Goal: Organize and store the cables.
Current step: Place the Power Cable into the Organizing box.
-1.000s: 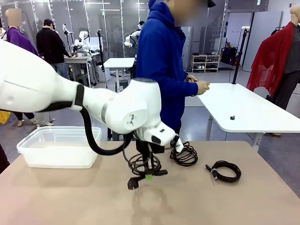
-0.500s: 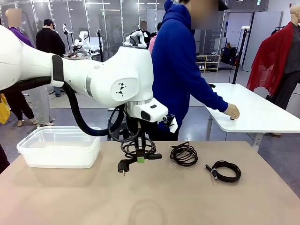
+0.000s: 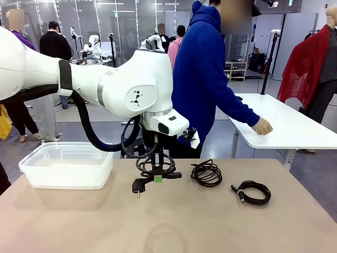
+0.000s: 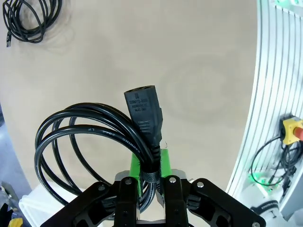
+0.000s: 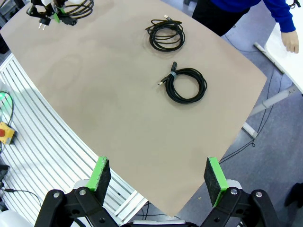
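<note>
My left gripper (image 3: 158, 178) is shut on a coiled black power cable (image 3: 156, 167) and holds it clear above the table's middle, its plug (image 3: 138, 185) dangling to the left. In the left wrist view the green pads (image 4: 135, 165) clamp the coil just under its chunky connector (image 4: 143, 108). Two more coiled cables lie on the table: one (image 3: 206, 173) right of the held bundle, another (image 3: 253, 192) farther right. Both also appear from above, the first cable (image 5: 165, 35) and the second cable (image 5: 185, 85). My right gripper (image 5: 156, 177) hangs open high above the table's edge, nothing between its fingers.
A clear plastic container (image 3: 66, 164) stands at the table's left. A person in a blue hoodie (image 3: 208, 84) stands at the far side, turned away, one hand (image 3: 261, 126) on the white table (image 3: 295, 126) behind.
My left arm has lifted the power cable off the table and shifted it a little left. The person turned and reached to the white table behind. The other cables stayed put.
</note>
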